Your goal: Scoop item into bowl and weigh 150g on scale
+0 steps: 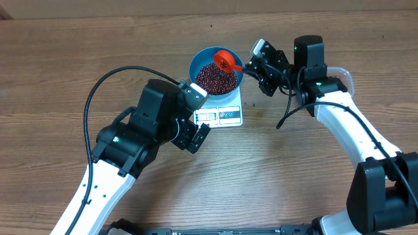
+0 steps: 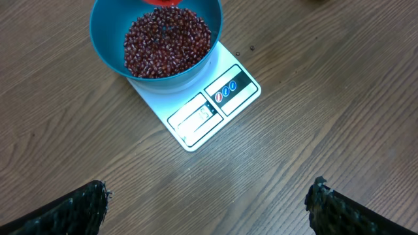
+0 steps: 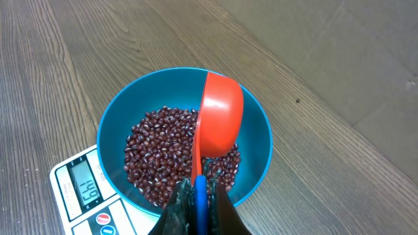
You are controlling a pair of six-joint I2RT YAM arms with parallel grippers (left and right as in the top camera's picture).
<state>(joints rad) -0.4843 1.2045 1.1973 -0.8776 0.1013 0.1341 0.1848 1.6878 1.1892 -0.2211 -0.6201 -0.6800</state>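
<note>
Robotics laboratory workstation: wood-grain table [image 1: 59, 59] with a kitchen scale [image 1: 225, 116], cabled left arm [image 1: 108, 173] and right arm [image 1: 346, 127] reaching in from its near edge.

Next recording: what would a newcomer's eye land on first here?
A bright blue bowl of dark red beans sits on a white scale at mid-table. A red scoop hangs over the beans, gripped by the right end effector; the left end effector hovers open and empty nearby.

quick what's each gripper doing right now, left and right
Left gripper: open, holding nothing.
Right gripper: shut on the red scoop by its handle, over the blue bowl.
</note>
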